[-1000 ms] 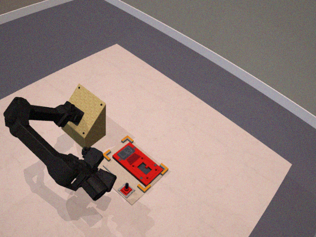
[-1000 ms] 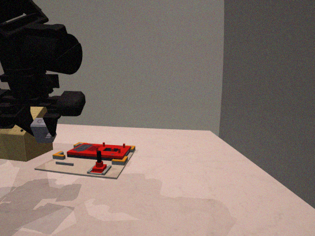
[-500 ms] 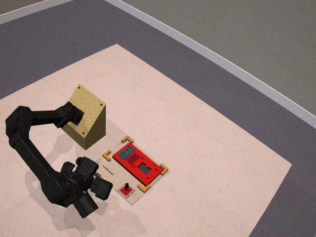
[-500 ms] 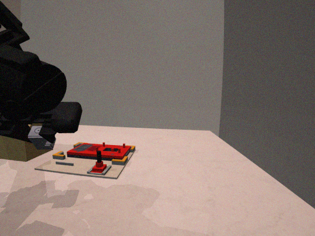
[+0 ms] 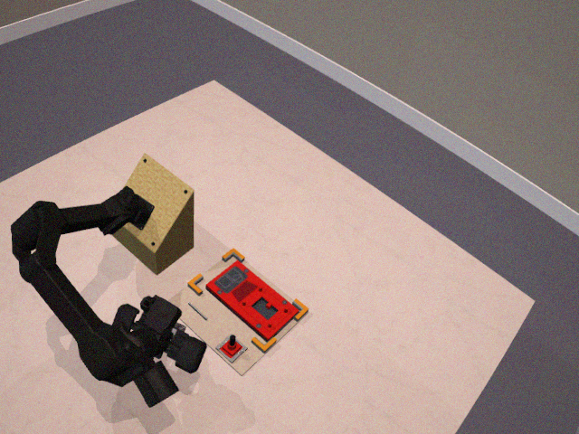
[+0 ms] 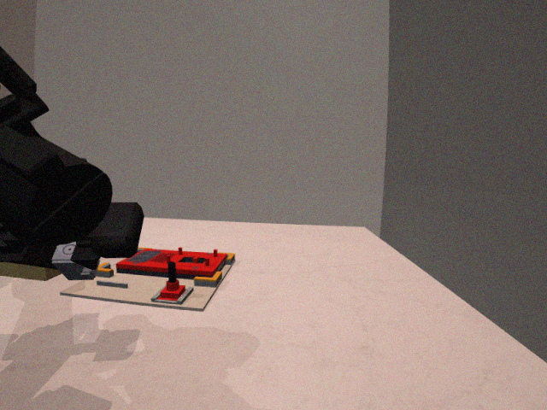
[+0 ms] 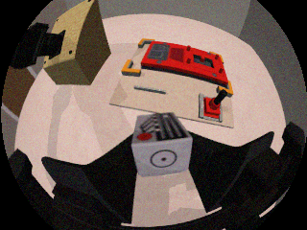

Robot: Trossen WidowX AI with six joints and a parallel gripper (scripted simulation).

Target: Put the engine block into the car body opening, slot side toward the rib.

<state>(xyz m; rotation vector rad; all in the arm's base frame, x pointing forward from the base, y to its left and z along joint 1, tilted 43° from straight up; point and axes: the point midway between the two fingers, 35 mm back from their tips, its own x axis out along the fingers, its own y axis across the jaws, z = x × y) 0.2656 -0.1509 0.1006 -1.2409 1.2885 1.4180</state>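
Note:
My gripper (image 5: 185, 346) (image 6: 75, 263) (image 7: 157, 136) is shut on the engine block (image 6: 65, 254) (image 7: 160, 133), a small grey block with a ring mark on its end face and a red dot on its ribbed top. The gripper is tilted and holds the block low over the table, just off the left edge of the tan board (image 5: 211, 325) (image 6: 137, 293) (image 7: 173, 103). The red car body (image 5: 242, 301) (image 6: 176, 260) (image 7: 182, 59) lies flat on the board between orange corner brackets. Its dark rectangular opening (image 5: 265, 309) (image 6: 191, 259) (image 7: 203, 61) is empty.
A red joystick with a black stick (image 5: 231, 347) (image 6: 171, 285) (image 7: 214, 103) stands on the board's near corner. A thin grey bar (image 5: 197, 311) (image 6: 111, 284) (image 7: 149, 90) lies on the board. A tan wedge block (image 5: 161, 219) (image 7: 73, 45) carries the arm's base.

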